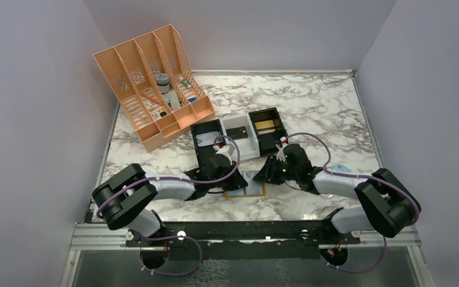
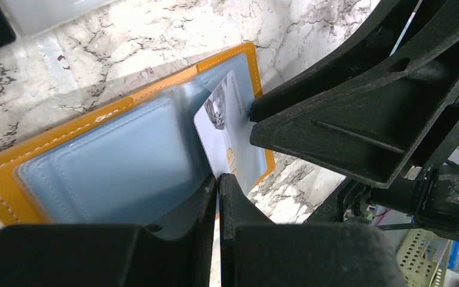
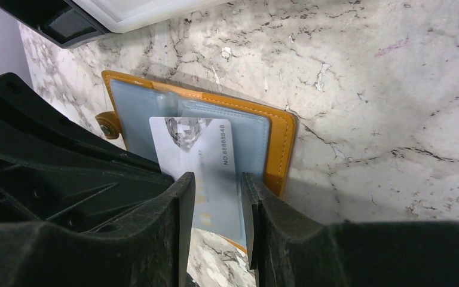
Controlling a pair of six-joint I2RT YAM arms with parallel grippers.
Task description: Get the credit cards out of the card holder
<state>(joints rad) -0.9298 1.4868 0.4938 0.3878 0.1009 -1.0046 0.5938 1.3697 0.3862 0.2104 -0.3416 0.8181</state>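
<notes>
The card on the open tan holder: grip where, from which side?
Pinch the credit card across its faces at the long edge facing the middle fold of the card holder, coming in low from that side. It is thin and tilted up off the holder; that edge looks lifted in the left wrist view, likely the only place a finger gets under.

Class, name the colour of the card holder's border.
Mustard orange on the card holder; left wrist view shows it best.
</notes>
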